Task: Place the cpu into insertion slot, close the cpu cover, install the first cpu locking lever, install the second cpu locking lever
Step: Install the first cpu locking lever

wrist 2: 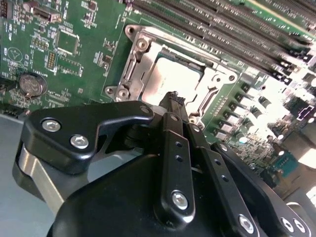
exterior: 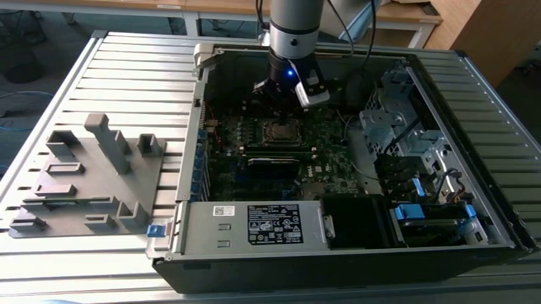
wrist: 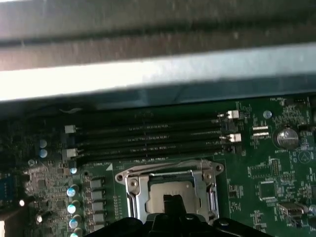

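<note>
Exterior view: the arm [exterior: 294, 25] is seen reaching straight down into an open computer case [exterior: 355, 253] that lies on a slatted table [exterior: 127, 69]. The gripper [exterior: 282, 113] is held vertical just above the insertion slot [exterior: 280, 131], near the middle of the motherboard [exterior: 253, 177]. A grey fixture block [exterior: 89, 177] rests on the table at the exterior view's left, well apart from the case.

In the second wrist view the gripper [wrist 2: 174, 98] is shown with its black fingers [wrist 2: 170, 106] drawn together to a narrow tip, nothing clamped between them. The tip is poised over the edge of the cpu [wrist 2: 175, 79], close to it; contact cannot be told. The cpu is seated flat in the insertion slot [wrist 2: 136, 64], and the cpu cover [wrist 2: 217, 79] is laid down around it, its window framing the silver top.

In the first wrist view the cpu [wrist: 173, 190] is seen inside the cover [wrist: 133, 185], with the finger tip [wrist: 172, 202] just in front of it. Long memory slots [wrist: 148, 136] are ranged beside the socket, and a coin battery [wrist: 286, 138] is set off to one side.
</note>
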Available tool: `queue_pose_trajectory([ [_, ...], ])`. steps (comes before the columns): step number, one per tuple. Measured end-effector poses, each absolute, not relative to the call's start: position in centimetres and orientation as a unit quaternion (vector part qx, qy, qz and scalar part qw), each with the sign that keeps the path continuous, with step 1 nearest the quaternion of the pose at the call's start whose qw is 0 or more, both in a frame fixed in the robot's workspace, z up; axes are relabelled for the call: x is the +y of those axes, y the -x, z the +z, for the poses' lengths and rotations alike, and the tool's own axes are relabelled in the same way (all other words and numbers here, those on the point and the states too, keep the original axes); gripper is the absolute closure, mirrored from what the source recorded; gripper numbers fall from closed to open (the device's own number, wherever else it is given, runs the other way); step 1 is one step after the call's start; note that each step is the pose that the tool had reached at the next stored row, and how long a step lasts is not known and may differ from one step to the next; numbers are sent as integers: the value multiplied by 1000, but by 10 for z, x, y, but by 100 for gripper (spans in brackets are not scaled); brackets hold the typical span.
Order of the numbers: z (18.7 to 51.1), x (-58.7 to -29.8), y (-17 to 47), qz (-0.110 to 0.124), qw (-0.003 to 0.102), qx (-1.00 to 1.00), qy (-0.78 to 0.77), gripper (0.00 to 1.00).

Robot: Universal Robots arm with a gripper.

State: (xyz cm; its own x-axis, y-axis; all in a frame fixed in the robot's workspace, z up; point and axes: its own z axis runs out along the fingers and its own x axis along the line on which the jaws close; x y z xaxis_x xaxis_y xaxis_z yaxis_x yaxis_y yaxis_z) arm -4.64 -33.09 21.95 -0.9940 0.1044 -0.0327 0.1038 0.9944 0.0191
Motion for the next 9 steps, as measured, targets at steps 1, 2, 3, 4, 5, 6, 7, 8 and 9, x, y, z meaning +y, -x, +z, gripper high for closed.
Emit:
queue_pose_trajectory([
  [1, 219, -332, 46, 9, 17, 998, -52, 89],
  [2, 219, -333, 46, 9, 17, 998, -52, 89],
  [3, 219, -335, 46, 9, 18, 998, -52, 89],
  [4, 219, -336, 46, 9, 18, 998, -52, 89],
  [5, 219, -336, 46, 9, 18, 998, -52, 89],
  [6, 219, -337, 46, 9, 18, 998, -52, 89],
  [7, 219, -337, 46, 9, 18, 998, -52, 89],
  [8, 220, -337, 46, 9, 18, 998, -52, 89],
  [9, 222, -337, 46, 9, 18, 998, -52, 89],
])
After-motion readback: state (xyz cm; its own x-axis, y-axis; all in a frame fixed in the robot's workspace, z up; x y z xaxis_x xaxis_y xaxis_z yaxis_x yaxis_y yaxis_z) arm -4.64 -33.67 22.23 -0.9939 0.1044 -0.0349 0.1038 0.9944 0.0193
